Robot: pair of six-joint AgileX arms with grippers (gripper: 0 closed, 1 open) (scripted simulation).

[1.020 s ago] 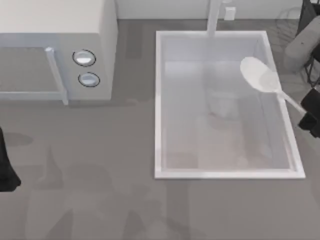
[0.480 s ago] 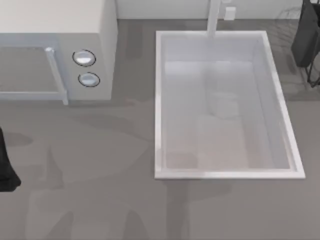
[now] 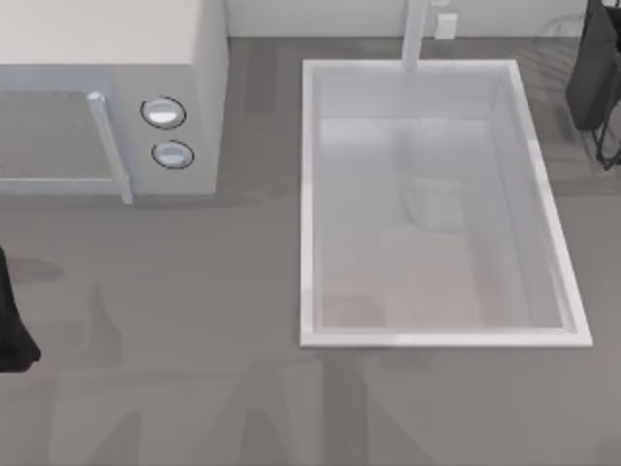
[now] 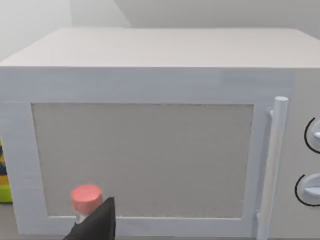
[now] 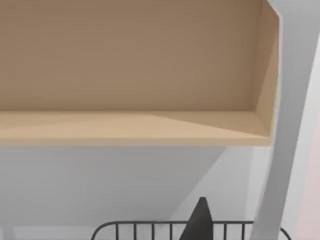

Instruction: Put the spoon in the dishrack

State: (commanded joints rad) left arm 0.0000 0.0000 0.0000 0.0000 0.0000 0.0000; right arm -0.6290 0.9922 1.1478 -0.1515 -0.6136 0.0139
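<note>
The right gripper (image 3: 594, 78) is being held over the dishrack (image 5: 165, 229); finger state and spoon placement cannot be told.

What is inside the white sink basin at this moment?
The sink basin holds no object: its pale floor and walls show bare from above, without a spoon. The faucet stands at its far rim. The dishrack lies beyond its right edge, mostly out of frame.
</note>
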